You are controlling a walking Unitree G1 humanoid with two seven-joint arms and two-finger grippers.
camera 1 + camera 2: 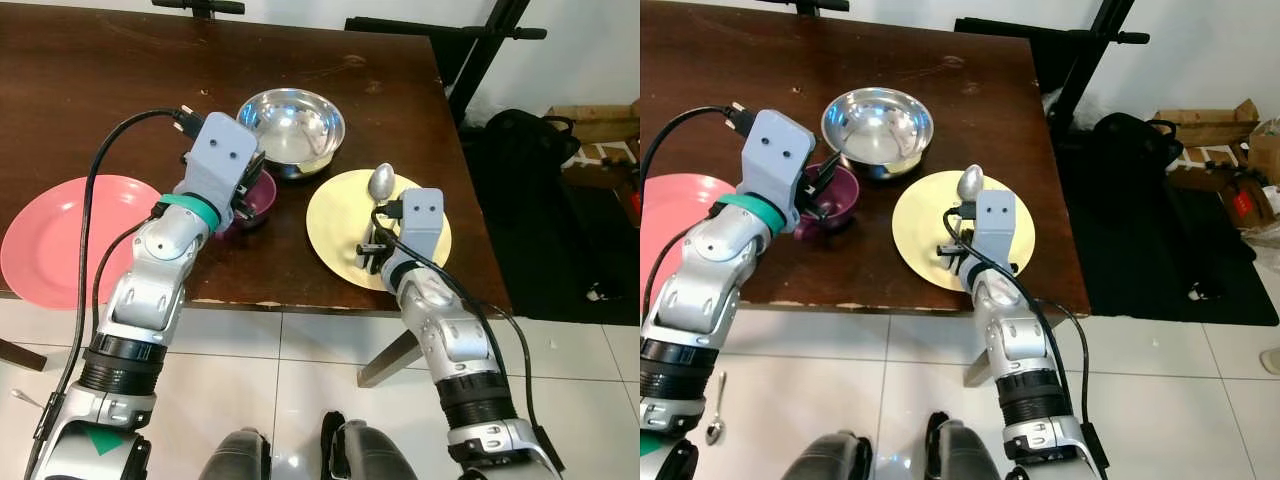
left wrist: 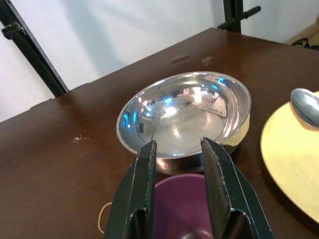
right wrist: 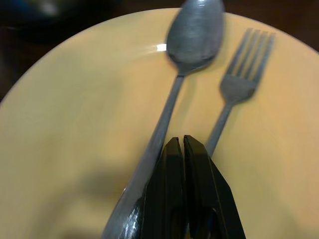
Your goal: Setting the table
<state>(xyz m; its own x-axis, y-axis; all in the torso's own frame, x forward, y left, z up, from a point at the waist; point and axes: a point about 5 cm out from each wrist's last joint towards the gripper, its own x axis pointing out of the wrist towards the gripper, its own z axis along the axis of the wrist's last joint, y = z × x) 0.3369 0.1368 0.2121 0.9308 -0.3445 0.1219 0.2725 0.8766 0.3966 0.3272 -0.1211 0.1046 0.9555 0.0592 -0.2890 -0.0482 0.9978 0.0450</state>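
On the dark wooden table a small purple bowl (image 1: 262, 196) sits just in front of a shiny steel bowl (image 1: 291, 128). My left gripper (image 2: 177, 144) hangs open over the purple bowl (image 2: 182, 206), its fingers pointing toward the steel bowl (image 2: 184, 117). A yellow plate (image 1: 335, 215) lies near the table's front right corner, with a spoon (image 3: 192, 35) and a fork (image 3: 244, 69) side by side on it. My right gripper (image 3: 179, 142) is shut low over the plate, between the two handles, with nothing seen held. A pink plate (image 1: 60, 240) lies at the front left.
The table's front edge (image 1: 300, 300) runs just past both wrists. A black bag (image 1: 520, 150) and cardboard boxes (image 1: 1210, 125) lie on the dark mat to the right. A black stand (image 1: 480, 60) rises behind the table's right corner. A spoon (image 1: 715, 415) lies on the tiled floor.
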